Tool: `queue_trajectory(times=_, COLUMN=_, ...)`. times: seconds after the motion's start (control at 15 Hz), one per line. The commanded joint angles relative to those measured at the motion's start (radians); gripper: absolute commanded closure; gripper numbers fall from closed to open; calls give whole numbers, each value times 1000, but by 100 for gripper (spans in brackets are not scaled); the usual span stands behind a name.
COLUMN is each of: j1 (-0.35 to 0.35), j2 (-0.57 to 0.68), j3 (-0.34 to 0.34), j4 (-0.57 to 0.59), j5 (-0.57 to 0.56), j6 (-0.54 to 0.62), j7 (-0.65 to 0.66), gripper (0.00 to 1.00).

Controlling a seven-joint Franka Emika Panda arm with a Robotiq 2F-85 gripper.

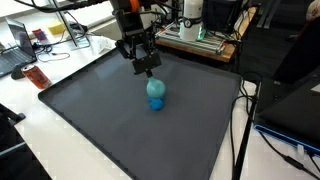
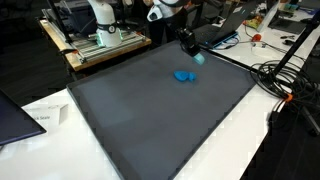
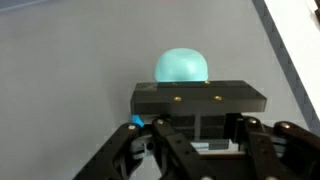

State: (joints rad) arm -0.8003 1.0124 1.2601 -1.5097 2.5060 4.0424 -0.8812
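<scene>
Well above the dark grey mat (image 1: 100, 125) hangs the gripper (image 1: 146, 70), near the mat's far edge in an exterior view. Claw about half open, a dark block showing at the fingertips in the wrist view. Pinching something.

Right by the tips hangs the teal dome (image 1: 155, 89), rising just beyond the dark block in the wrist view (image 3: 181, 66) and tucked close under the gripper (image 2: 190, 47) in an exterior view (image 2: 198, 58). Held in the tips, clear of the mat.

Below the dome (image 2: 183, 75) lies a smaller blue piece (image 1: 157, 104), flat on the mat (image 2: 150, 120) and apart from the claw.

Off the mat, a tangle of cables (image 2: 278, 78) along one side.
</scene>
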Motion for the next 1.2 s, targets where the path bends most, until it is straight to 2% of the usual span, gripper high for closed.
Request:
queue_trajectory(times=0.0, j1=6, j2=-4, j3=-8, j4=-1, j5=8, j6=-5, j7=-3, gripper=47)
queue_trajectory(times=0.33, j1=4, j2=-3, j3=-13, j4=0, j5=8, j6=-5, j7=-4, gripper=47)
queue_trajectory(times=0.4, j1=34, j2=-46, j3=-46, j4=-4, j5=-8, j6=-8, j7=23, gripper=72)
queue_trajectory(times=0.87, j1=215, j2=-205, j3=-179, j4=7, j5=8, j6=35, j7=210, gripper=72)
queue_trajectory(times=1.13, j1=342, j2=-265, j3=-275, j4=43, j5=13, j6=127, j7=303, gripper=72)
